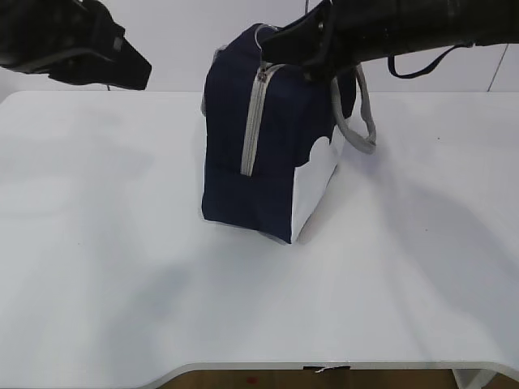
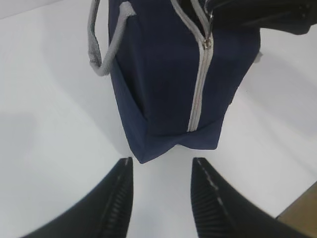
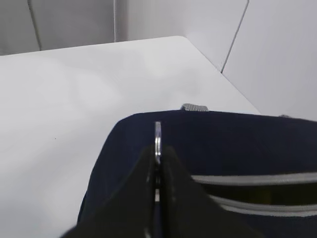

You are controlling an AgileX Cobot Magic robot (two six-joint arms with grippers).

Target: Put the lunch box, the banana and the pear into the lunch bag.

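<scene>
Right gripper (image 1: 272, 50), exterior view: black arm reaches in from the upper right and meets the top of the lunch bag (image 1: 259, 154) at the upper end of the grey zipper (image 1: 252, 130). Bag stands upright near the middle of the white table (image 1: 97, 267); a grey webbing handle (image 1: 359, 121) hangs off its right side, white side panel below it. Left gripper (image 1: 134, 69) hangs well apart, up and to the left of the bag; open or closed cannot be told in this view.

Left wrist view: left gripper (image 2: 161, 196) spread apart, nothing between its fingers; bag's lower corner just beyond the tips, zipper running up the end face.

Right wrist view: right gripper (image 3: 157, 171) pinched tight on the metal zipper pull (image 3: 157, 141) at the bag's top edge. Zipper tape to the right of the pull lies parted.
</scene>
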